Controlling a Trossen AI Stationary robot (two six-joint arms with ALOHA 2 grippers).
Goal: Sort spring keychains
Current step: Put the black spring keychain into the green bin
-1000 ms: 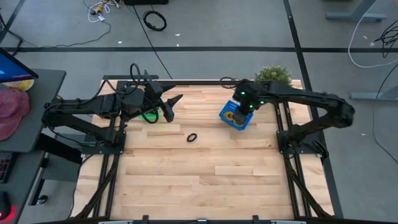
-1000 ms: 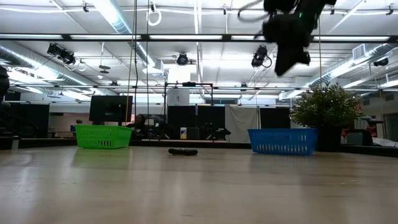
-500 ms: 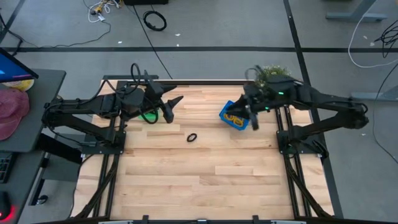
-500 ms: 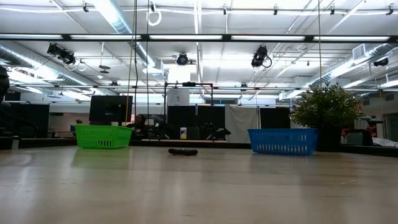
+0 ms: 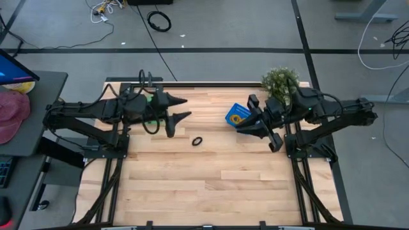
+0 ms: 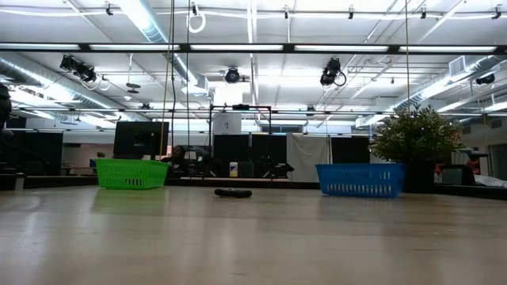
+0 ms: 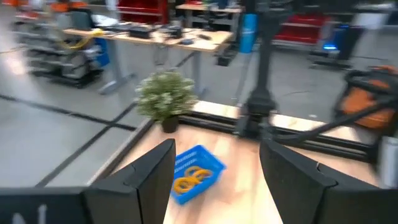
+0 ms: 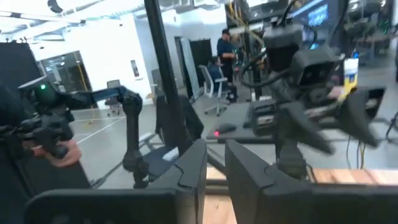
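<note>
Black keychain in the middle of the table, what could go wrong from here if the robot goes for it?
1. The black keychain lies flat and alone on the wooden table; a small coil could slip or get nudged away.
2. The left gripper and right gripper are both high above the table, but the arms might crowd each other if both reach for it.
3. The blue basket already holds orange keychains, and dropping the black one there would be a mis-sort.

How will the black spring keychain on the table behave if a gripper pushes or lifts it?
The black spring keychain is a small coiled ring lying flat, so it probably slides instead of rolling. Being coiled, it likely flexes when squeezed. It looks light for its size.
</note>
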